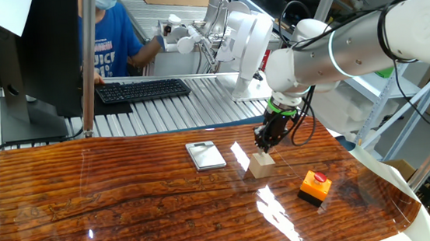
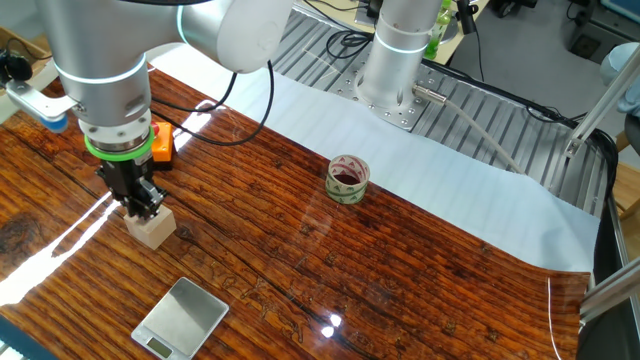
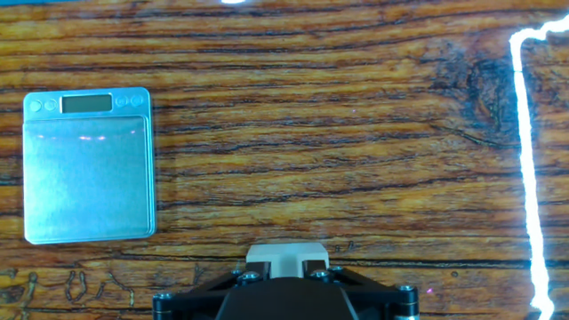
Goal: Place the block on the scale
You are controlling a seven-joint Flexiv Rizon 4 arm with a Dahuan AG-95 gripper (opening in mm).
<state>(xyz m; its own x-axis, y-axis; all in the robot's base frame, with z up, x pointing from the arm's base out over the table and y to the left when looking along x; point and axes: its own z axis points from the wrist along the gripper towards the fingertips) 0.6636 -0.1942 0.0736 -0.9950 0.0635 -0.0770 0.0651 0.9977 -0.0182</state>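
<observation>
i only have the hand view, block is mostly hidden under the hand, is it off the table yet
Observer: No. In the fixed views the block sits on the table, with the hand down on its top.
Operator: anything near it i could bump
Observer: An orange box with a red button sits on the table beside the block, opposite the scale; your view misses it.
Operator: anything else on the table
Observer: A roll of tape, well away from the block.
</observation>
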